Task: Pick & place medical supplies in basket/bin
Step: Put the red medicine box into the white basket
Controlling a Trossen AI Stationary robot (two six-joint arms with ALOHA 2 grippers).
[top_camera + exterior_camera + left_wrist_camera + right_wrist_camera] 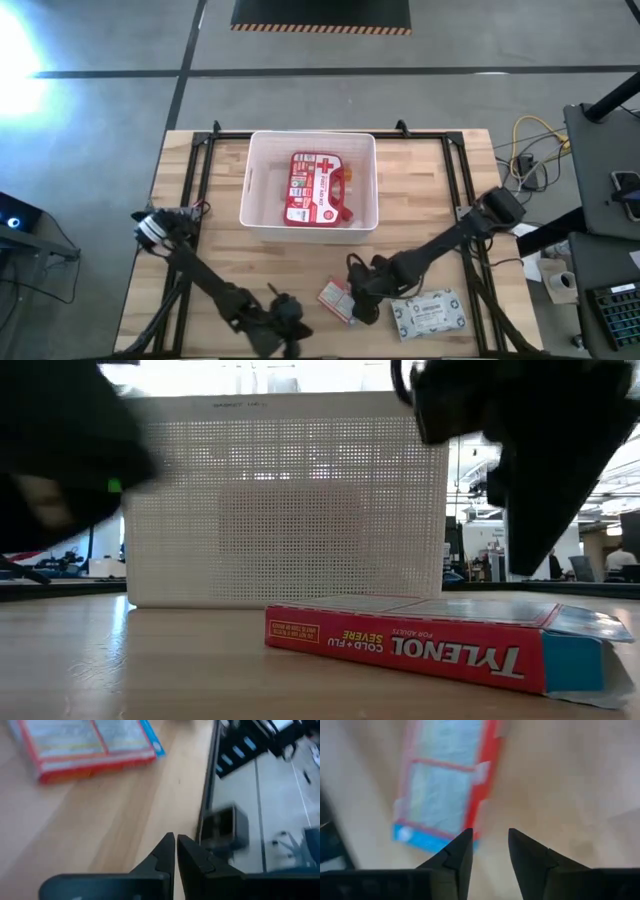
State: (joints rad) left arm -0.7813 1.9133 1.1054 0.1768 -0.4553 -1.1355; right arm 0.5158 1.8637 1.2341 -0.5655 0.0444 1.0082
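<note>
Wooden table (420, 190) is shown bearing the red-white box (338, 299), flat, near the bin (262, 180); light, crushable; right gripper (362, 296), parted, is poised for its long edges; left gripper (284, 312) is closed.

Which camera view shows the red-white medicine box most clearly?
The low view: the red-white box lies flat, its printed side readable. The high view shows it small, beside the right gripper. Both wrist views show its top face, blurred.
</note>
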